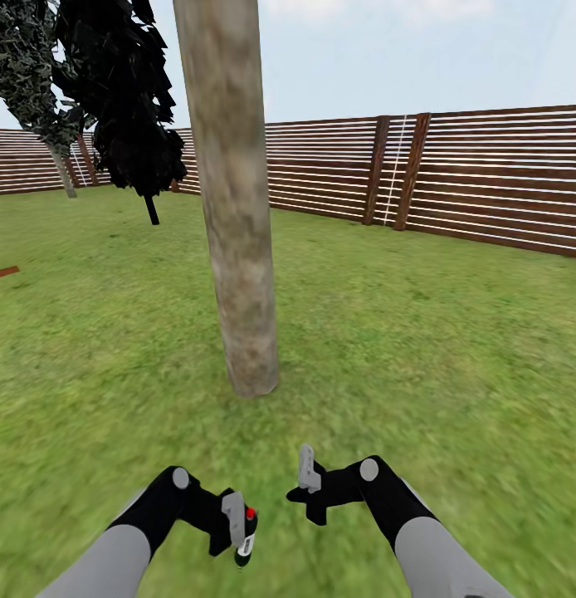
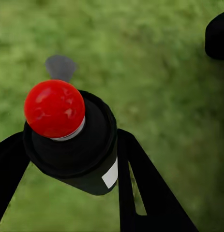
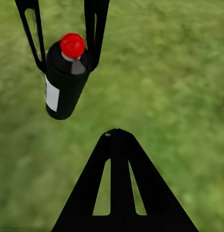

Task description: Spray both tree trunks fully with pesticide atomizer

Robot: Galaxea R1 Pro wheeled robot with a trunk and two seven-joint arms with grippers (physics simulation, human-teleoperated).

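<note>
A black cylindrical pesticide atomizer with a round red cap and a small white label [image 1: 246, 537] is held by the left gripper [image 1: 236, 525], whose two black fingers [image 2: 141, 193] are closed against the sides of the can, as is seen in both wrist views. The can is carried low over the green lawn [image 1: 454, 349], its long axis roughly upright in the head view, with the red cap on top.

The right gripper [image 1: 307, 472] is carried just beside the left one, and nothing is held in it. Its fingers are seen in the right wrist view as a single dark wedge, so the jaws are judged to be drawn together.

A smooth, mottled tan-grey tree trunk [image 1: 234, 208] is rooted in the grass straight ahead of both arms, slightly leaning, and apart from the grippers. A brown horizontal-slat wooden fence [image 1: 487, 178] is seen behind it, and a dark narrow cypress-like tree [image 1: 130, 100] stands off to the left.

The coming move is judged to turn on this: the trunk lies forward of the held can, on the side away from the robot, and the left arm is the one carrying the sprayer. The nozzle's direction cannot be told from these views.
</note>
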